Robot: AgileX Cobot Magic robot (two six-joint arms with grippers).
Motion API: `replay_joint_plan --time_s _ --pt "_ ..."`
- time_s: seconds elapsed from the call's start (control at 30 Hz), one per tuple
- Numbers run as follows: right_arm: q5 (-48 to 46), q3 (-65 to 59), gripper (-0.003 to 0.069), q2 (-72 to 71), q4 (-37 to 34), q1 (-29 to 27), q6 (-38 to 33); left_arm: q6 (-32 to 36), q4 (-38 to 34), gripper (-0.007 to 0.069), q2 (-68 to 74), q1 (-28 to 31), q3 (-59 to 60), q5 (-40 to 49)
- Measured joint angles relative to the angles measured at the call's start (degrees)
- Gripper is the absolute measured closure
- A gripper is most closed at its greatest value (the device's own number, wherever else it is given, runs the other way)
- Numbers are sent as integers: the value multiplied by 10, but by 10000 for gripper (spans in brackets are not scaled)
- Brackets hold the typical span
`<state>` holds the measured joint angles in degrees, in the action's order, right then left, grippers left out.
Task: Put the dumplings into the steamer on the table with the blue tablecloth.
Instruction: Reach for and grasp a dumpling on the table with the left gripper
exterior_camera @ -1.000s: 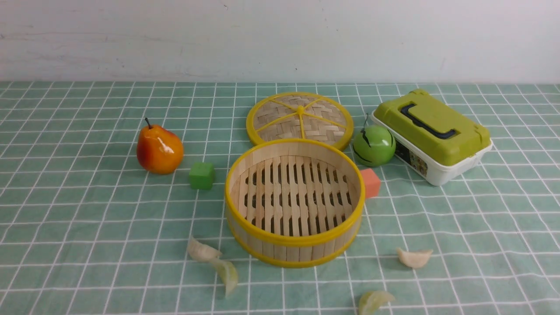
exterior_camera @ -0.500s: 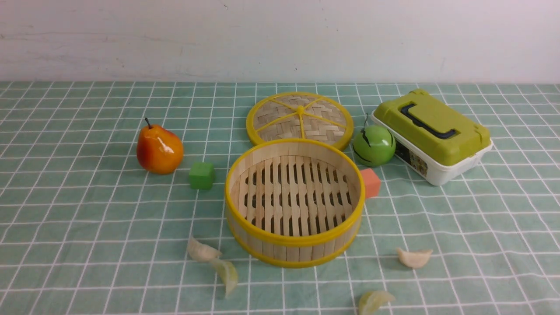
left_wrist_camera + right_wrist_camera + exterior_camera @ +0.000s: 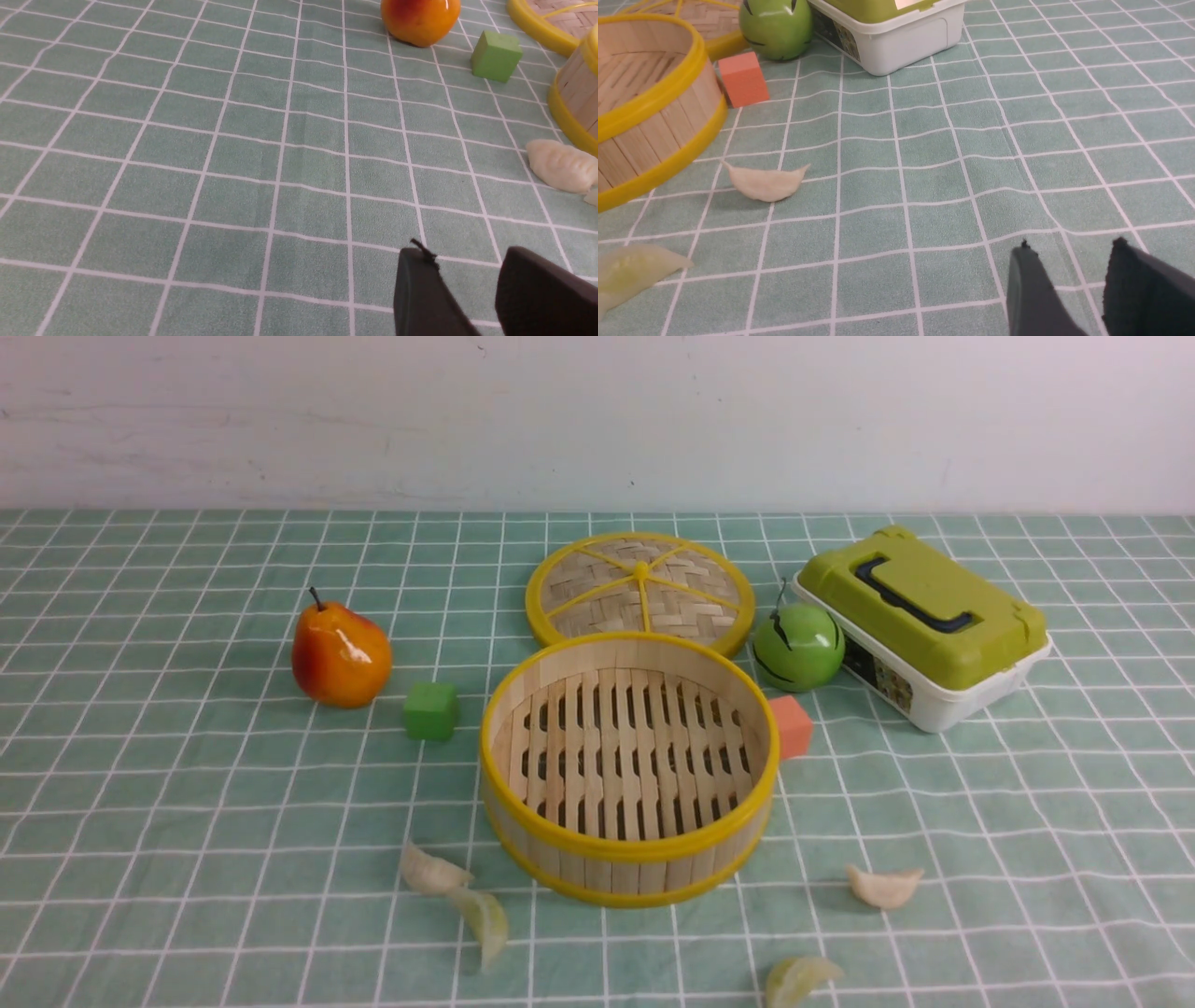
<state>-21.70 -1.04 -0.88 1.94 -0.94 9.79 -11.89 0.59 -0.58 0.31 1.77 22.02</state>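
Note:
The empty steamer (image 3: 627,847) stands mid-table on the blue tablecloth (image 3: 187,784). A cream-white dumpling (image 3: 431,873) and a yellow-green one (image 3: 485,919) lie at its front left. Another cream-white dumpling (image 3: 883,887) and a yellow-green one (image 3: 798,980) lie at its front right. Neither gripper shows in the front view. My left gripper (image 3: 465,256) is open and empty over bare cloth, apart from the near white dumpling (image 3: 560,165). My right gripper (image 3: 1071,249) is open and empty, well apart from the white dumpling (image 3: 763,183) and the yellow-green one (image 3: 630,275).
The flat woven lid (image 3: 639,588) lies behind the steamer. A pear (image 3: 341,656) and a green cube (image 3: 430,711) are to its left. A green round fruit (image 3: 798,647), an orange cube (image 3: 792,726) and a green-lidded white box (image 3: 920,621) are to its right.

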Motion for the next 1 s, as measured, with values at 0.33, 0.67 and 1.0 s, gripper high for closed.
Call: replay_joint_plan --time_s 0.33,0.67,1.0 --pt "0 0 419 0 1 0 0 0 0 387 0 0 0 0" --pt "-1 0 419 0 -205 0 126 -248 -335 387 0 0 0 -121" --pt "8 -5 419 0 -424 0 236 -357 -640 387 0 0 0 -202"
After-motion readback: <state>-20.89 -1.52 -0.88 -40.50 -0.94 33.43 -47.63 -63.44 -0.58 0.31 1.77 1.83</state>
